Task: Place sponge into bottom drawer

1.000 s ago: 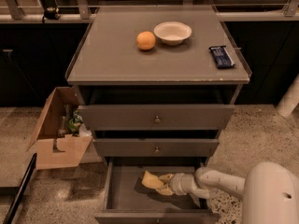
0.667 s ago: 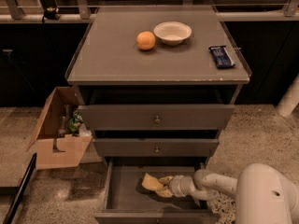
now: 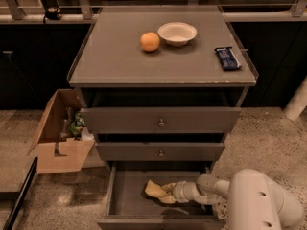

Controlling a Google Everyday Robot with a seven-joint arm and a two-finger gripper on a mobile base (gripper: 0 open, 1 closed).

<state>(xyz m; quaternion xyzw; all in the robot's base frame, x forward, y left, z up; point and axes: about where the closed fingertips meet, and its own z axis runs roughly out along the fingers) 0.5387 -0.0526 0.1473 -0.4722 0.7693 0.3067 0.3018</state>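
Showing, at far left, a black bar running off the lower edge, and an open cardboard box standing on the speckled floor just beside the cabinet, its contents jumbled and hard to make out apart from something green. Showing next the cabinet top, carrying an orange, a white bowl just beside it and, well apart near the right rim, a dark packet with unreadable print. Showing below, the top drawer and middle drawer pushed in and the bottom drawer pulled open, its front partly cut off by the lower edge. Holding the sponge inside that drawer, near the centre and tilted over the grey floor; clenching the gripper on the sponge's crumpled right end, the fingertips themselves being hidden behind it. Continuing rightward into the white arm and rounded robot body, cropped at the bottom, with a pale post cut off at the right edge.
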